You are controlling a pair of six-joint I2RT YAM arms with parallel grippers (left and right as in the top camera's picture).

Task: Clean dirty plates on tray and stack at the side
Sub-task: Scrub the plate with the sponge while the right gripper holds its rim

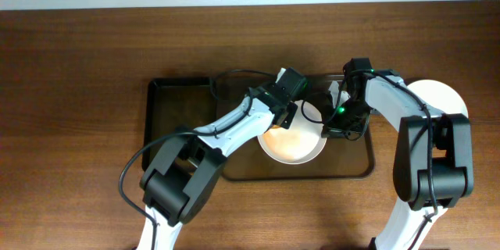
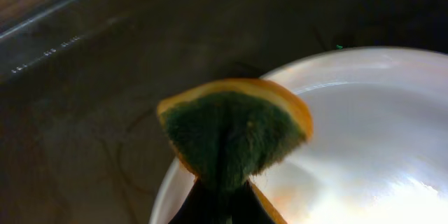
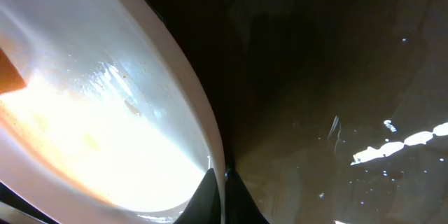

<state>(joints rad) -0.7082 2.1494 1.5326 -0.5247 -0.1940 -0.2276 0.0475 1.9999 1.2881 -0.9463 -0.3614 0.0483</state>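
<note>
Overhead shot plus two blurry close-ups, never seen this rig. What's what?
Two robot arms work at a wooden table. The overhead picture looks down from a fixed camera; the other two come from cameras on each wrist. A brown tray holds a white plate; a second plate sits on the table to its right, a black tray on the other side. The left end effector is shut on an orange-and-green sponge at the plate. The right end effector pinches that plate's rim.
</note>
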